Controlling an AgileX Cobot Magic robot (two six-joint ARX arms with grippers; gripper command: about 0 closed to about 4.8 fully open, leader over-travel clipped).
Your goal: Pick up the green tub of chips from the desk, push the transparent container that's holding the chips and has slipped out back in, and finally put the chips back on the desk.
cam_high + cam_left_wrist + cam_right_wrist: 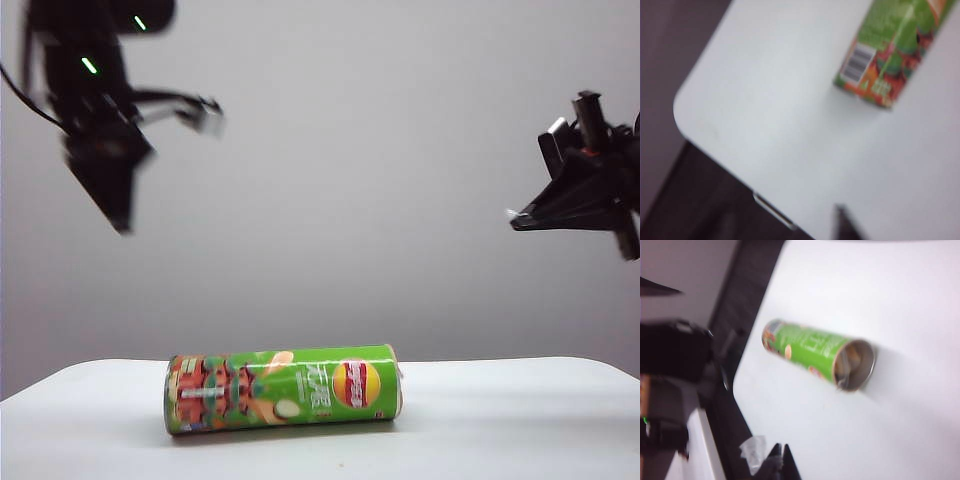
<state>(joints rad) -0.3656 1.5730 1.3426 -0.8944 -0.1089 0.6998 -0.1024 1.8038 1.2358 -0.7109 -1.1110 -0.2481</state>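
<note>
We judge the work nearly done: the green tub of chips [283,388] lies on its side on the desk [520,420], well below and between both pincers, touched by neither. The left gripper [116,204] hangs high above the tub's closed end, blurred, its jaws partly open; only a dark fingertip shows in its wrist view. The right gripper [517,218] hangs high beyond the tub's open end, its jaws pressed together with a small piece of clear film at their tips. In the right wrist view the open mouth faces that pincer, and the transparent container [854,365] with the chips [856,354] sits inside the rim, not sticking out. To finish well, we would draw both arms up and away from the tub without brushing it, since a cylinder on its side rolls easily. Counting, we find one tub, one clear container, one stack of chips, one desk, two pincers
</note>
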